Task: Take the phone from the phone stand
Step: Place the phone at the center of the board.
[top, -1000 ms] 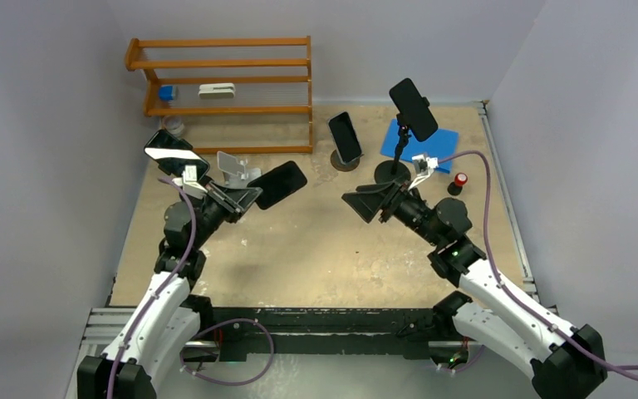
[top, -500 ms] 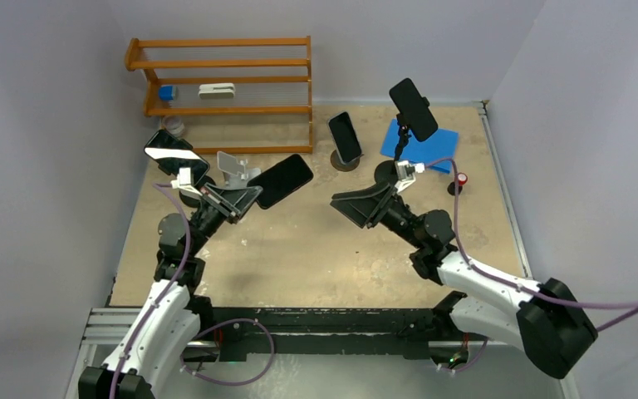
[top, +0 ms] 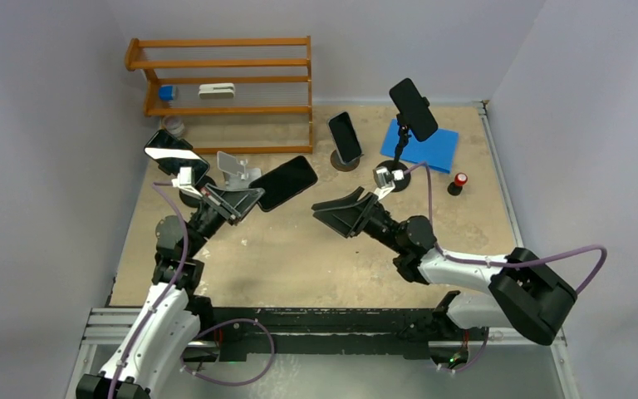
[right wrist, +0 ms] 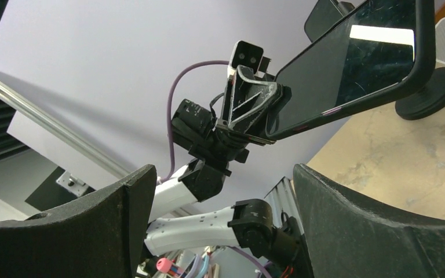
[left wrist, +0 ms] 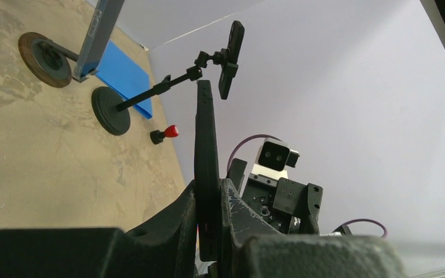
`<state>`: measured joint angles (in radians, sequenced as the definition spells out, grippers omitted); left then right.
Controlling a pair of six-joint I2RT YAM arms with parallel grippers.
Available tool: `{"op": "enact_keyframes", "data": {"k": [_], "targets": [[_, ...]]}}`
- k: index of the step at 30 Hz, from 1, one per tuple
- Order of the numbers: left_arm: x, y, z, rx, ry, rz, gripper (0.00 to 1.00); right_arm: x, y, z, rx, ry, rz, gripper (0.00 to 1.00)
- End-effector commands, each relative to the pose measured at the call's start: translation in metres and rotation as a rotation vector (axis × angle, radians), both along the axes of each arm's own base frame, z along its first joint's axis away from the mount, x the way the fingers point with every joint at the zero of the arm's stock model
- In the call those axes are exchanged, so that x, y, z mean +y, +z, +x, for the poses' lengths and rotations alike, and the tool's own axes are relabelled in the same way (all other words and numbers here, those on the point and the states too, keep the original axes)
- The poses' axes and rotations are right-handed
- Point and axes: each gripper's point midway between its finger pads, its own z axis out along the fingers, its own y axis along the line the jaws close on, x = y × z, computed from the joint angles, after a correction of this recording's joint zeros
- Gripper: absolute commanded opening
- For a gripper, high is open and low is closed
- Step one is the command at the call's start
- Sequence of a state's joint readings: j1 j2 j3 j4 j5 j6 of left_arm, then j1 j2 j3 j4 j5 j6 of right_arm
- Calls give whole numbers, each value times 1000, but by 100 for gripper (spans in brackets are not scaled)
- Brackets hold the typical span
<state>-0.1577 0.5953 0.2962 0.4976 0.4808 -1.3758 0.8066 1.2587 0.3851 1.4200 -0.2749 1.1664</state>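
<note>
Black phone (top: 283, 183), overhead: clamped in the left hand (top: 249, 197), already off the grey phone stand (top: 234, 165), just right of the stand and lifted clear of the worktop (top: 299, 249). Over the last second it barely drifted. The right hand (top: 322, 209) swung in from well right of the stand, spread wide, and is now near the phone.

Left wrist: phone edge-on, pinched between the fingers (left wrist: 185, 214).

Right wrist: own fingers (right wrist: 121, 214) wide apart, phone screen ahead. Possibly lining up a handover, hard to say.

Removal looks done; the phone still has to be set down.
</note>
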Motion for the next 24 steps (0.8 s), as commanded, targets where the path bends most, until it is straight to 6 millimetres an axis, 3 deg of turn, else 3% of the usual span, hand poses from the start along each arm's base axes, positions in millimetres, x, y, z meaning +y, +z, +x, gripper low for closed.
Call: {"op": "enact_keyframes", "data": {"k": [1, 13, 24], "targets": [[-3, 59, -16, -191, -26, -25, 0, -9, 47, -3, -93, -52, 150, 89], [2, 66, -14, -206, 11, -41, 0, -19, 50, -3, -39, -108, 238, 87], [5, 82, -12, -237, 36, -41, 0, 5, 37, -7, 6, -48, 211, 86]]}}
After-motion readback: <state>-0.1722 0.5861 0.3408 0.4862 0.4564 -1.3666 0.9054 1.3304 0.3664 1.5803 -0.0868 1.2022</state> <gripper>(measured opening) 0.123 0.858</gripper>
